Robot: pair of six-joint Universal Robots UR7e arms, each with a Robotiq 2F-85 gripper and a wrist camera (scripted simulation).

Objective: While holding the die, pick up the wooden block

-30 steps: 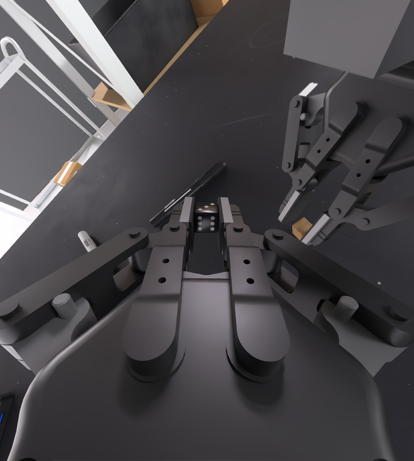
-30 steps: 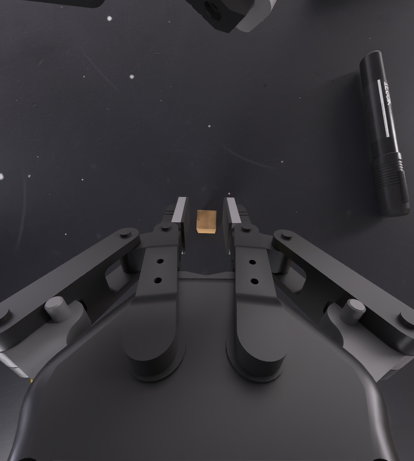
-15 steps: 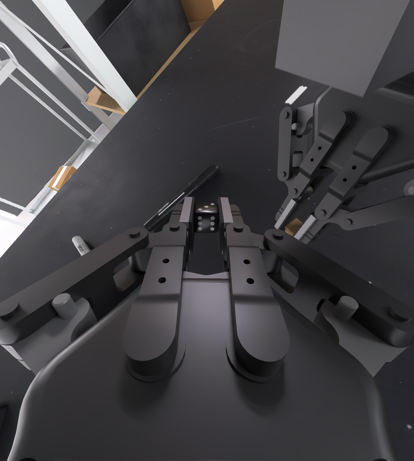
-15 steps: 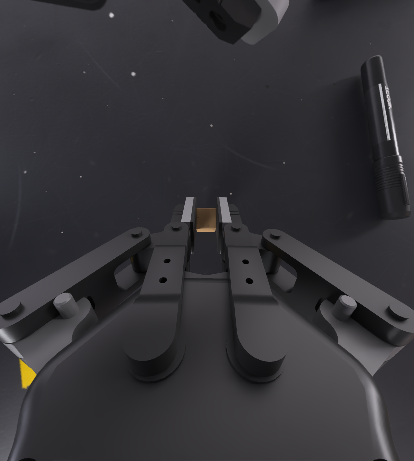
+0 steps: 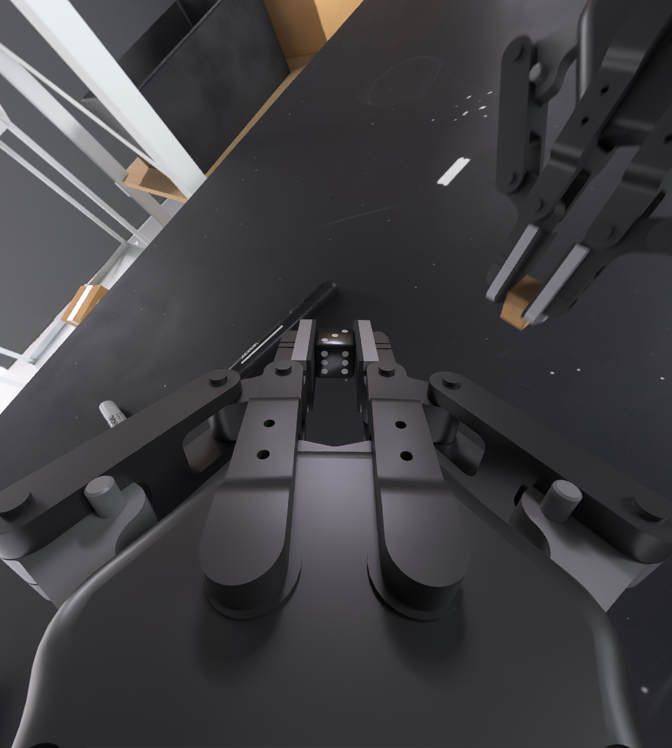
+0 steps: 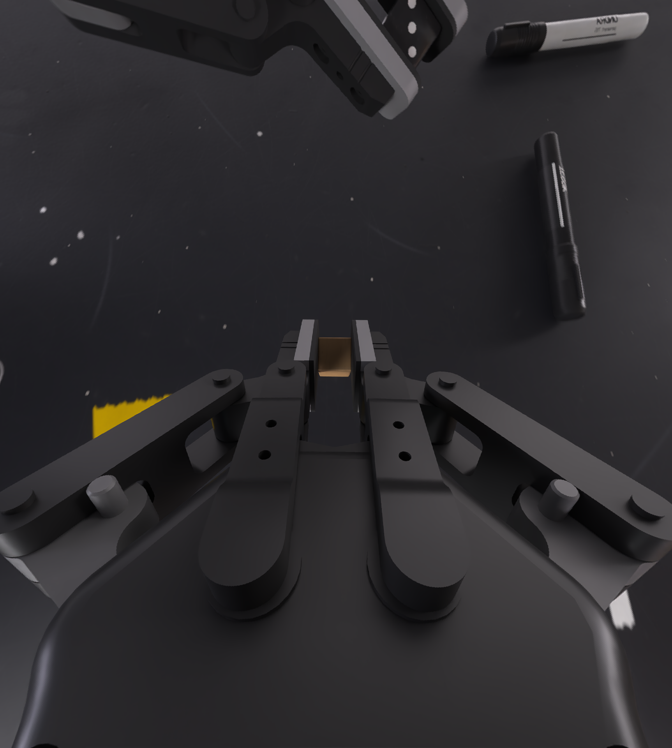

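Step in hand, as judged: lifting the wooden block point(image 6: 334, 357) clear of the table point(image 6: 245, 226) while the die point(image 5: 334, 353) stays held.

Right gripper point(image 6: 334, 344): fingers closed to a narrow gap, pads flat against two opposite faces of the block. In the left wrist view the block point(image 5: 518, 301) hangs between those pads above the table, seemingly off the surface.

Left gripper point(image 5: 334, 344): closed on the die, pads on two opposite faces, also raised. From the block, the die sits up and slightly right in the right wrist view point(image 6: 411, 28), well apart.

To do this well: raise straight up, no twist, grip force unchanged. The block is small and sits near the pad tips, so a sideways jerk could likely slip it out. Keep the left arm quiet; its only job is not to drop the die. Keep the two grippers apart.

Landmark, black marker point(image 6: 560, 226): lies right of the block, well apart. A white marker point(image 6: 569, 34) lies beyond it. Yellow tape point(image 6: 123, 413) lies left of the block.

Against the frame one second back: the right fingers stood wide of the block then, with a gap each side; now they clamp it. The table looks farther off, and the white marker and tape have come into view, so the gripper has risen. The die grip is unchanged.
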